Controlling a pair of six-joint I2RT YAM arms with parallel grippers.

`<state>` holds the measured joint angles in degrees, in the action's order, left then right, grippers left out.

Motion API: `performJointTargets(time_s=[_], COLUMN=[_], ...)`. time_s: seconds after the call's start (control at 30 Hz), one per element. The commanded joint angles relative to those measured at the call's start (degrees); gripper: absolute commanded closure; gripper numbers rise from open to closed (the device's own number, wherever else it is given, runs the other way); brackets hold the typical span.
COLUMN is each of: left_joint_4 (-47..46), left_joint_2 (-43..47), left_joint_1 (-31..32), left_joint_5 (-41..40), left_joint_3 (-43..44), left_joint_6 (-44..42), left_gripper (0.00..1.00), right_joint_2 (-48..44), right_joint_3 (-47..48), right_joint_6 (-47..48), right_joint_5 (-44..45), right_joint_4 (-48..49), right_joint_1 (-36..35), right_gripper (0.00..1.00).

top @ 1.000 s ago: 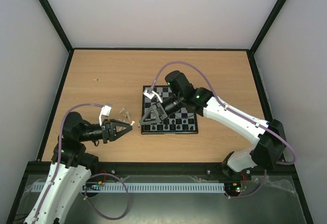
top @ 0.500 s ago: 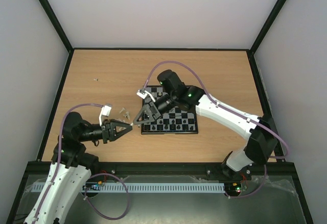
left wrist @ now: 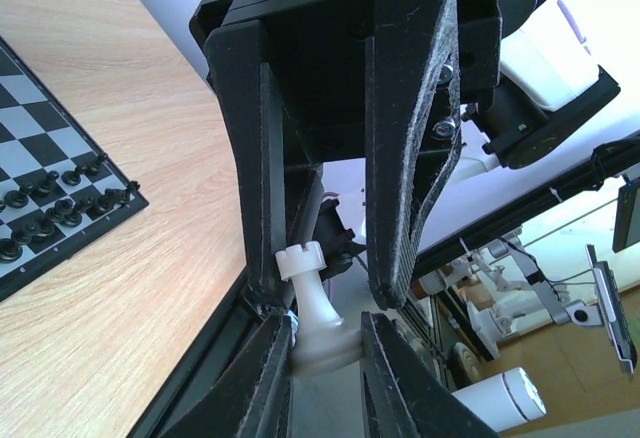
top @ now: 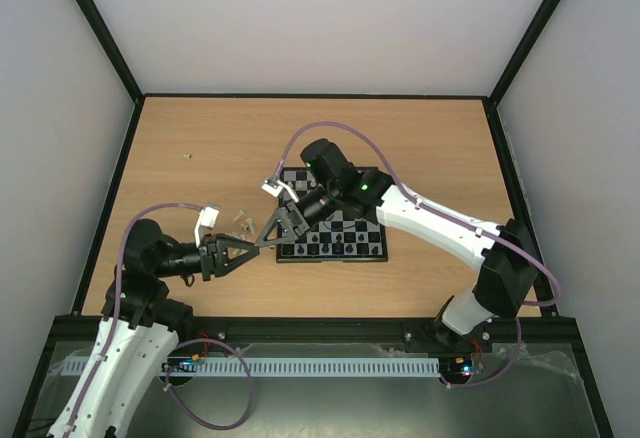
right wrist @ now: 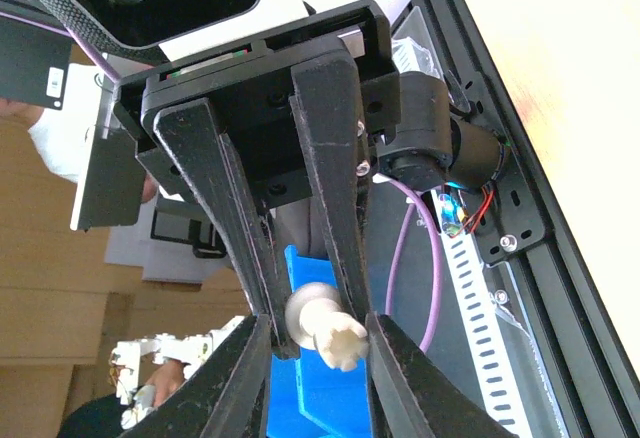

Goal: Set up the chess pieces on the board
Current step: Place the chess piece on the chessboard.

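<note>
Jaws of the left gripper (top: 252,246) are clenched on the round base of a cream-white rook (left wrist: 315,308), which is held in the air over the table (top: 200,138), just off the near left corner of the board (top: 365,238). The rook's long axis runs along the line joining the two grippers, roughly level, with the base toward the left arm and the notched crown pointing right. The right gripper (top: 265,240) meets it tip to tip. Its jaws stand parted and straddle the crown. Both wrist views show one finger (left wrist: 262,178) against the crown, while a narrow gap remains on the other side, so no clamp is made yet. This reads as a hand-over in mid-step. The coming move depends on the right jaws closing squarely across the crown and upper body, at right angles to the rook's axis, before the left jaws let go. If the left jaws release too soon, or the right grip sits too far toward the tip, the small, smooth piece is likely to slip or pivot. A few pale chessmen (top: 240,220) lie loose on the table beside the left arm. Black chessmen (top: 330,248) stand on the near rows of the board. The right arm reaches over the board and is the nearer one for placing the rook there.
</note>
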<state>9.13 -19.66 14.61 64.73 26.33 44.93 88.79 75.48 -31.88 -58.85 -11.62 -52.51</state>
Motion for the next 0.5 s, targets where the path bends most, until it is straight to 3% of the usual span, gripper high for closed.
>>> performJointTargets(time_s=[0.0, 0.1, 0.33, 0.47], left_joint_4=[1.6, 1.8, 1.9, 3.0], left_joint_2=[0.6, 0.8, 0.3, -0.2], left_joint_1=[0.3, 0.3, 0.2, 0.2], left_joint_5=[1.4, 1.5, 1.1, -0.2], left_joint_3=[-0.8, -0.8, -0.9, -0.5], left_joint_6=[0.7, 0.7, 0.4, -0.8], left_gripper=[0.87, 0.87, 0.86, 0.77], right_joint_2=[1.3, 1.8, 2.0, 2.1], right_joint_3=[2.0, 2.2, 2.4, 3.4], right_joint_6=[-0.1, -0.1, 0.2, 1.5], right_joint_5=[-2.0, -2.2, -1.7, 0.0], right_joint_4=[0.4, 0.5, 0.5, -1.8], right_joint_1=[-0.5, -0.7, -0.8, -0.8], right_gripper=[0.72, 0.75, 0.93, 0.96])
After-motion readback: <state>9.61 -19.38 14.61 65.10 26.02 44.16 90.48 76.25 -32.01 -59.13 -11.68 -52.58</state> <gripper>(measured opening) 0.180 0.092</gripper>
